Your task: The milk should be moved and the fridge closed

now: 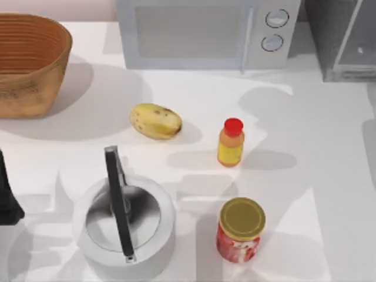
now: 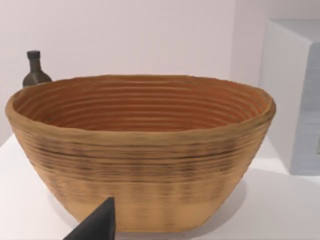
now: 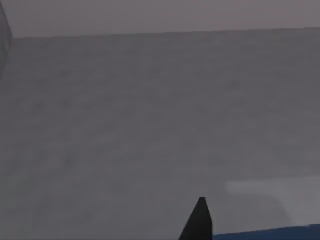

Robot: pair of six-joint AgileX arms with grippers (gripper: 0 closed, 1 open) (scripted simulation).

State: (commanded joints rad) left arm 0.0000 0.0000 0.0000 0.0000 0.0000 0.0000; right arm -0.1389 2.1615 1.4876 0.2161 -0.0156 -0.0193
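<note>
The fridge [image 1: 343, 41], a grey metallic cabinet with a pale framed panel, stands at the table's back right corner. In the right wrist view my right gripper [image 3: 200, 222] shows as one dark tip close to a flat grey surface [image 3: 150, 125]. A thin blue strip [image 3: 270, 233] beside that tip may be the milk's blue top; the rest of the carton is hidden. My left arm [image 1: 6, 197] is parked at the table's left edge. Its gripper [image 2: 97, 225] points at the basket.
A woven basket [image 1: 26, 61] sits at the back left and a white microwave [image 1: 205, 32] at the back centre. A banana [image 1: 155, 121], a yellow red-capped bottle [image 1: 231, 143], a kettle [image 1: 126, 226] and a gold-lidded red jar [image 1: 241, 230] stand mid-table. A dark bottle [image 2: 35, 70] is behind the basket.
</note>
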